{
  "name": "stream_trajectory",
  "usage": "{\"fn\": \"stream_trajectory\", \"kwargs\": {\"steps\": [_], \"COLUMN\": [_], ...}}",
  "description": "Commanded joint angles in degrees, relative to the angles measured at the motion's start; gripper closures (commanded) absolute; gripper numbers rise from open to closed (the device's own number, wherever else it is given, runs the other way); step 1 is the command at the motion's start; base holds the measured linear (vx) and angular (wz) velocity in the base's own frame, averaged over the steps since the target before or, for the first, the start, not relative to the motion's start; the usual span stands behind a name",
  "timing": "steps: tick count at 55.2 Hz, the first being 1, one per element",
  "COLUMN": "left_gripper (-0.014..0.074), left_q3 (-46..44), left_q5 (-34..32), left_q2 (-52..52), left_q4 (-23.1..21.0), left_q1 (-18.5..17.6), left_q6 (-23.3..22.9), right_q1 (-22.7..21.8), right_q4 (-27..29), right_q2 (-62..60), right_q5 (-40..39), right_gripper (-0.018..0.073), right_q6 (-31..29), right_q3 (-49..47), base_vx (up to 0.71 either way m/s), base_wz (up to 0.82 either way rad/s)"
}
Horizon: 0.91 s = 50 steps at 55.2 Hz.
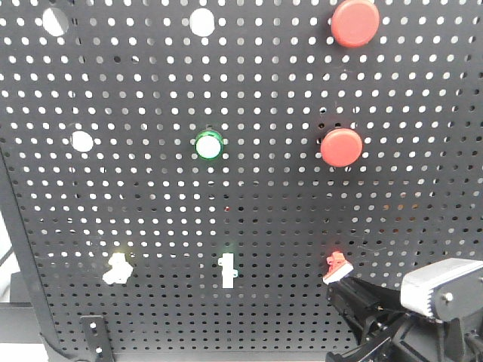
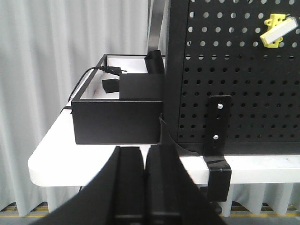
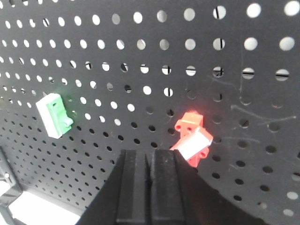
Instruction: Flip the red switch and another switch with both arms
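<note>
The red switch (image 1: 337, 267) is a small red-based toggle with a white lever, low on the right of the black pegboard (image 1: 249, 196). In the right wrist view the red switch (image 3: 193, 138) has its lever tilted down-left. My right gripper (image 3: 150, 152) is shut and empty, its tip just below and left of that lever; in the front view the right gripper (image 1: 338, 289) sits directly under the switch. The pale yellow switch (image 1: 117, 268) is low on the left. In the left wrist view my left gripper (image 2: 144, 151) is shut and empty, far below and left of the yellow switch (image 2: 276, 29).
A green-based white toggle (image 1: 227, 271) sits between the two switches. Two big red push buttons (image 1: 341, 146) and a green-ringed button (image 1: 207, 144) are higher on the board. A black box (image 2: 119, 115) lies on the white table (image 2: 51, 159) left of the board, beside a black clamp bracket (image 2: 218, 136).
</note>
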Motion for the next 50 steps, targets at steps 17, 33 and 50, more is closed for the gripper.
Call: {"fn": "stream_trajectory", "kwargs": {"steps": [17, 33, 50], "left_gripper": [0.0594, 0.0594, 0.0594], "left_q3": [1.08, 1.08, 1.08], "left_q5": [-4.16, -4.16, -4.16], "left_q2": [0.36, 0.36, 0.36], "left_q4": [-0.4, -0.4, -0.4], "left_q1": [0.1, 0.1, 0.1], "left_q6": [0.0, 0.0, 0.0], "right_q1": [0.1, -0.77, -11.43], "right_q4": [-0.33, -0.54, 0.04], "right_q2": [-0.92, -3.67, -33.01], "right_q5": [-4.92, -5.49, -9.85], "right_gripper": [0.0566, 0.0566, 0.0566], "right_q6": [-0.43, -6.32, -9.19], "right_q3": [-1.74, 1.98, 24.17], "base_vx": [0.0, 0.0, 0.0], "base_wz": [0.0, 0.0, 0.0]}}
